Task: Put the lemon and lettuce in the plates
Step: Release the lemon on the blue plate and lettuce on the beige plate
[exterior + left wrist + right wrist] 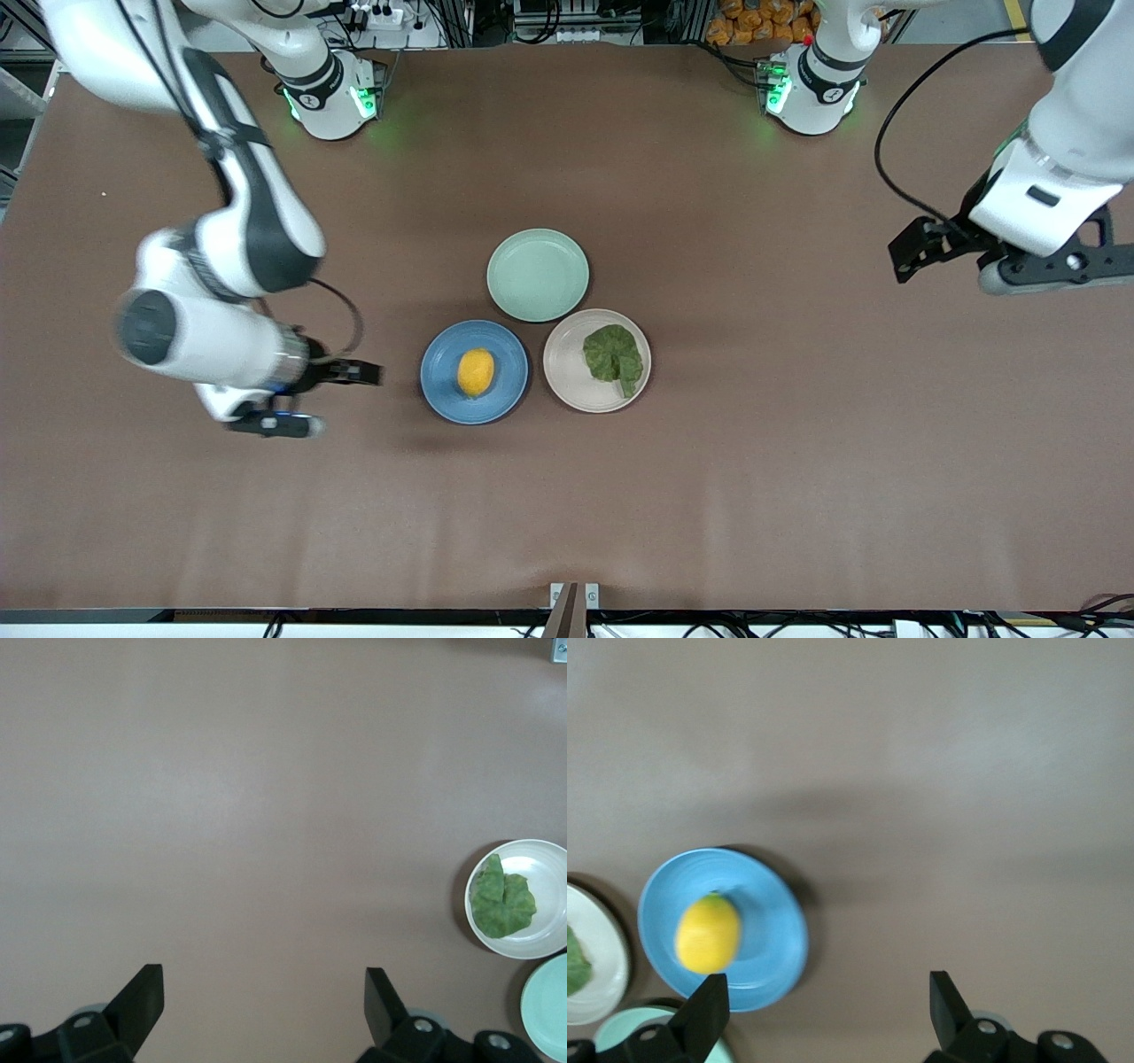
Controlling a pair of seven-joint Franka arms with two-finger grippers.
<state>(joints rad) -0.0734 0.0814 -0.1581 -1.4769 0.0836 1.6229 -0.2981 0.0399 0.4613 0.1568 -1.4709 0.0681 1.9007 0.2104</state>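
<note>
The lemon point(476, 372) lies in the blue plate point(443, 394). The lettuce point(613, 354) lies flat in the pale beige-pink plate point(567, 383) beside it. My right gripper point(332, 399) is open and empty over bare table beside the blue plate, toward the right arm's end. The right wrist view shows the lemon point(707, 933) in the blue plate point(772, 935) past its open gripper point(828, 997). My left gripper point(921, 252) is open and empty, high over bare table toward the left arm's end. Its wrist view shows the lettuce point(502, 899) in its plate point(547, 858) off to one side of the open gripper point(264, 992).
An empty mint-green plate point(538, 275) sits just farther from the front camera than the two other plates, touching or nearly touching them. It shows in part in the left wrist view point(549, 1005) and the right wrist view point(629, 1026). The brown tabletop point(797, 461) surrounds the plates.
</note>
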